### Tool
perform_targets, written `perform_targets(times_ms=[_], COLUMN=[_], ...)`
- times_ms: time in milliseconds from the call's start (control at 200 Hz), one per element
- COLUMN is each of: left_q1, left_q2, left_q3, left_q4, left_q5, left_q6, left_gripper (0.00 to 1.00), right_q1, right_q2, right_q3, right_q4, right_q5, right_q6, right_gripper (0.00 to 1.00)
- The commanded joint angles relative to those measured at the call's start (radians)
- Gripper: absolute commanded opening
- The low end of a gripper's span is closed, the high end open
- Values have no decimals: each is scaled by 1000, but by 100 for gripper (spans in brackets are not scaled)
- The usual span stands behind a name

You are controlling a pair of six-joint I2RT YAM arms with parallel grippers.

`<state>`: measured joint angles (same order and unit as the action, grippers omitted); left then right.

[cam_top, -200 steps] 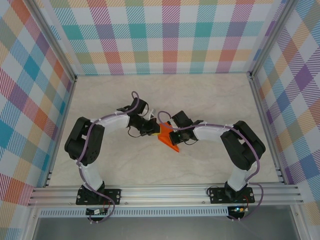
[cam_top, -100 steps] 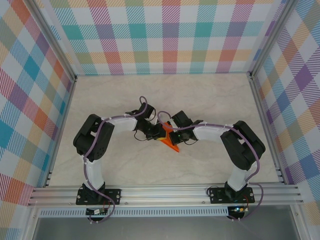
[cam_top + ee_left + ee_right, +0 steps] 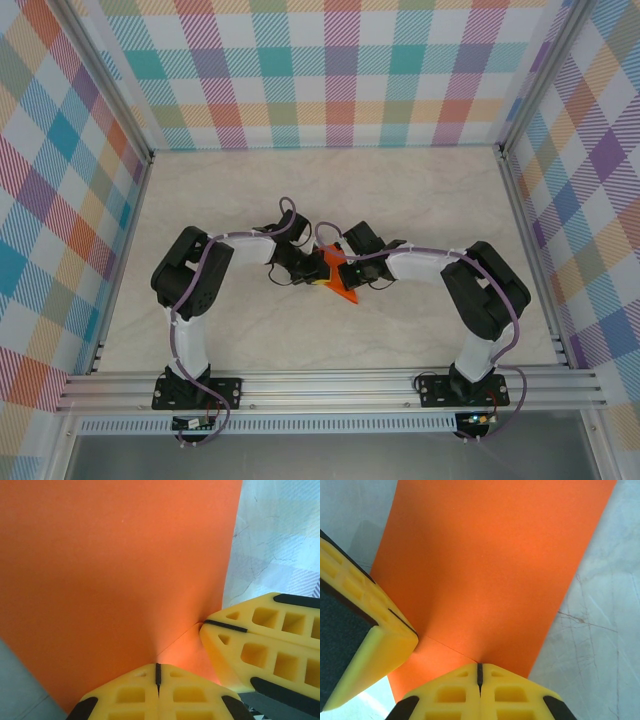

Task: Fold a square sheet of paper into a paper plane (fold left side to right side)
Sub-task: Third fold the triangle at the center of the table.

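Thin bright orange square sheet of paper [image 3: 110, 570] sits right ahead of both pincer tips, caught between them, spreading away over the pale marbled worktop [image 3: 600, 620]. Left pincer [image 3: 157, 672] clenched, right pincer [image 3: 479, 675] clenched too, tips nearly meeting with a short crease running from one to the other. Can't tell if paper is nipped between the pads or just pressed. Risks: tips pulling apart could tear the sheet at that crease; the smooth top could let it slide and skew the fold; the tips could clash. Both arms elbows-out, forearms converging mid-worktop, wrists low.
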<state>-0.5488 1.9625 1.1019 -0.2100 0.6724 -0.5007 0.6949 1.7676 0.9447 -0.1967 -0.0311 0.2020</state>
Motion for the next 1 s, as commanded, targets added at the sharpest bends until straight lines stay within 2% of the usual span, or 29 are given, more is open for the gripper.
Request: perform_targets(times_ms=[0,100,130,325,430,530,665,735,1000], left_q1=[-9,-11,-10,-10,-10,-9,-11,-11,-11], left_q2=[32,38,40,47,47,45,42,41,40], left_q3=[-25,-33,-35,-42,-42,-40,-37,-36,-34], left_q4=[-6,-9,-11,-9,-9,-9,-12,-13,-12], left_q5=[-45,-52,-54,-63,-65,-66,-66,-67,-65], left_q6=[26,30,32,33,34,34,36,37,36], left_gripper=[0,0,0,0,0,0,0,0,0], right_q1=[15,14,12,-14,-20,-18,-17,-16,-20], right_q2=[61,21,2,-165,-248,-306,-322,-298,-203], right_q3=[-21,-3,7,80,76,34,-53,-77,-57], right_q4=[-88,-104,-114,-216,-273,-290,-202,-169,-152], right_q5=[-1,-7,-10,12,23,-56,-327,-408,-385], right_q6=[-4,1,6,25,32,52,126,171,241], right_gripper=[0,0,3,35,44,44,35,31,29])
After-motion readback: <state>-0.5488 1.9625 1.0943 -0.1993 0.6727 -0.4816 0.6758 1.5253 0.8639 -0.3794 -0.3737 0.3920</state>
